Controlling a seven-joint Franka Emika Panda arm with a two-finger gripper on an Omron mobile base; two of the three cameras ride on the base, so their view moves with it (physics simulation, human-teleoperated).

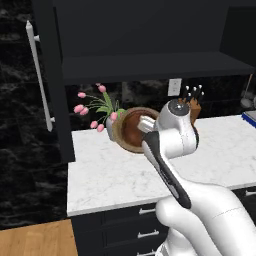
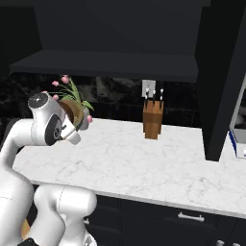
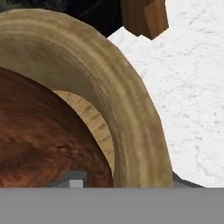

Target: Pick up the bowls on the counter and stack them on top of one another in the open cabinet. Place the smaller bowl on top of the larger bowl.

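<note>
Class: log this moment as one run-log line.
phase: lifting | bowls: nested, tilted, off counter | fingers: hidden | cabinet shelf: bare

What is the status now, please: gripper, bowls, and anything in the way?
Gripper at the bowls, jaws hidden, grip unclear. Smaller bowl sits inside larger bowl, both tilted above the counter. Cabinet shelf bare. Flower vase close beside.

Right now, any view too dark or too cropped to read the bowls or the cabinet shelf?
Left base view: open cabinet interior is near black, shelf edge barely separates; smaller bowl reads clearly inside the larger bowl. Right base view: the arm covers most of the bowls. Hand view: extreme close-up, bowls cropped; counter evenly lit, no glare.
</note>
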